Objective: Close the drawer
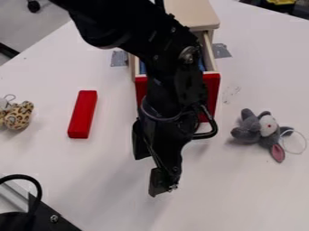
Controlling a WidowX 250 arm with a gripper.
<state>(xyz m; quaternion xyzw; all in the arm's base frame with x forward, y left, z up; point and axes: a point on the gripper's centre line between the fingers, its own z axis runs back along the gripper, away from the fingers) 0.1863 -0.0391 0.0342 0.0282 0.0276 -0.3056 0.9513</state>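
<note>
Where the white table [102, 180] underlies all: black arm [124, 27], top left to centre; pale wooden cabinet [194, 16], top centre; red-fronted drawer [212, 90], pulled out, upper centre, partly behind the arm; gripper [151, 170], fingers parted, unladen, below centre. Best handling: gripper squared to mid-front, steady push straight towards the cabinet, avoiding skew.

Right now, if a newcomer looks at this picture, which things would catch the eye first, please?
First, probably the big black arm, coming from the top edge across the middle. Behind it, the red-fronted drawer stands open. After that, the red block lies left of the drawer, and the grey toy lies to the right.
</note>
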